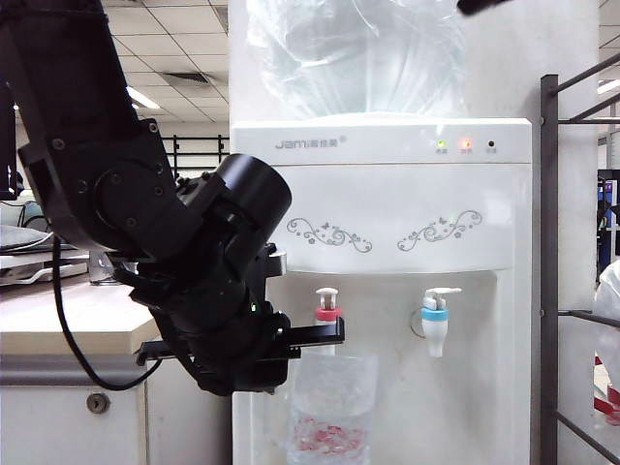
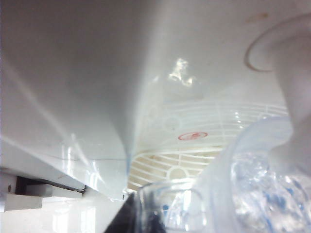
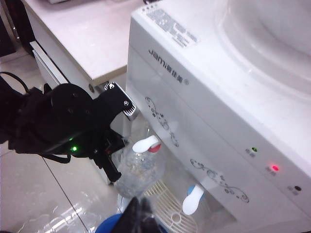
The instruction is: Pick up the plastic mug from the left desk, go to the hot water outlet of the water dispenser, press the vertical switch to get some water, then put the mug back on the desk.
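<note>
The clear plastic mug hangs under the hot water outlet, the red-collared tap of the white water dispenser. My left gripper is shut on the mug from the desk side; in the left wrist view the mug fills the near corner above the drip tray. The vertical switch stands upright on the tap, with nothing touching it. My right gripper is shut and empty, high above the dispenser's front, looking down on the mug and switch. The left desk lies behind the left arm.
The blue-collared tap is beside the red one. A large clear bottle tops the dispenser. A dark metal rack stands right of the dispenser. A blue round object shows low beside my right fingertips.
</note>
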Available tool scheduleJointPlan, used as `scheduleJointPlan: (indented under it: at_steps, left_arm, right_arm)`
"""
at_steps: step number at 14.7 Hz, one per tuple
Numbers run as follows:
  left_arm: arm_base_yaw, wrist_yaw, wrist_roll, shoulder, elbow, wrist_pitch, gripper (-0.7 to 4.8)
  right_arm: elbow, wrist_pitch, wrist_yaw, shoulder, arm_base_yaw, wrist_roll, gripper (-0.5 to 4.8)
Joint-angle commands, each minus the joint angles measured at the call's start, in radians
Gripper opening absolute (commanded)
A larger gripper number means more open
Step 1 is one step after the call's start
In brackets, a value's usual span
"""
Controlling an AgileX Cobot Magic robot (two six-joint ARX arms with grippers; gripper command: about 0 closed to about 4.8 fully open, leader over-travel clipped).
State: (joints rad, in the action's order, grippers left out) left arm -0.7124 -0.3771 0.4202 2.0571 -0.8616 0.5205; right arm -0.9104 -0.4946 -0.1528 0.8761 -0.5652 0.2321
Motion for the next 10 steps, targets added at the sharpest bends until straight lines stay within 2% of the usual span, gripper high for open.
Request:
scheduleJointPlan:
  at_steps: [1,8,10]
  left_arm:
    - [0.013,0.043,-0.072,-0.030,-0.040,0.188,-0.05]
    - [-0.071,0.064,-0.072,-0.030,-0.039,0.011,-0.05]
    - [-0.105,0.122,-0.068,-0.030,-0.039,-0.083,-0.05]
  right_arm:
    - [-0.003,-0.002,0.026,-0.017,0.000,-0.004,-0.05]
    - [-0.003,0.000,0.047,-0.018,0.001,0.005,-0.05]
    - [-0.003,0.010,0.047,-0.018,0.001,0.004,-0.05]
